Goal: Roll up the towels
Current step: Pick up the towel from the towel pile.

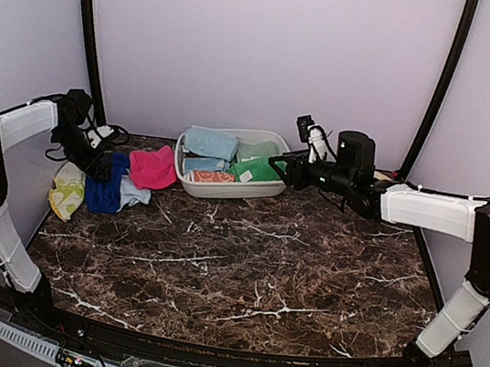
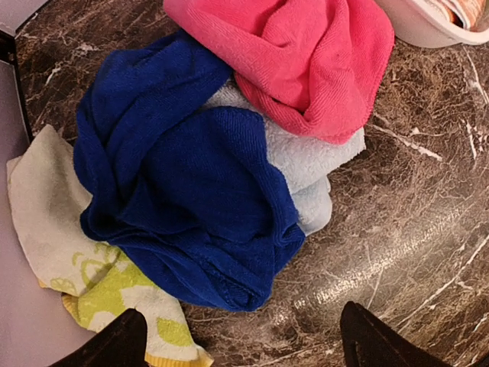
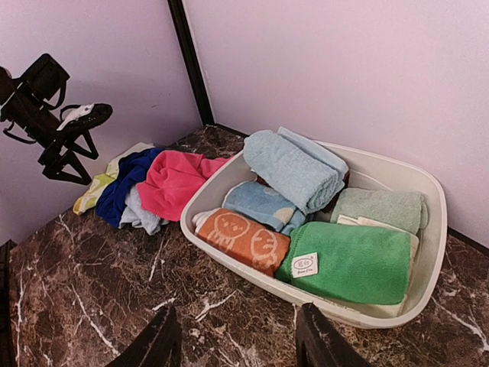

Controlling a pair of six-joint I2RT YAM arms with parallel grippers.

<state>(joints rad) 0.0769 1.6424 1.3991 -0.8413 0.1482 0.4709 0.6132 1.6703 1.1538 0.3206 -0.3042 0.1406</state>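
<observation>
Spread wide with nothing between its fingers, the left gripper [image 2: 238,315] hangs over a loose heap of towels at the far left corner of the table [image 1: 240,275]. The right gripper [image 3: 235,312] is also parted and empty, held above the table just before the white tub [image 3: 429,252] at the middle of the far edge. The only label in sight is a small white tag [image 3: 305,264] on the rolled green towel [image 3: 355,264] in the tub, and its print is too small to read (the rolled orange towel [image 3: 244,241] beside it carries cartoon faces, no words). In the heap, the pink towel [image 2: 298,53] lies on top, the royal blue towel [image 2: 191,183] is bunched below it, the pale blue towel [image 2: 313,160] is wedged between them, and a cream and lime patterned cloth [image 2: 84,252] pokes out by the left edge. The left arm climbs from the near left corner, folds high at the elbow and angles down onto the heap. The right arm rises from the near right corner and stretches its forearm level toward the tub's right end.
</observation>
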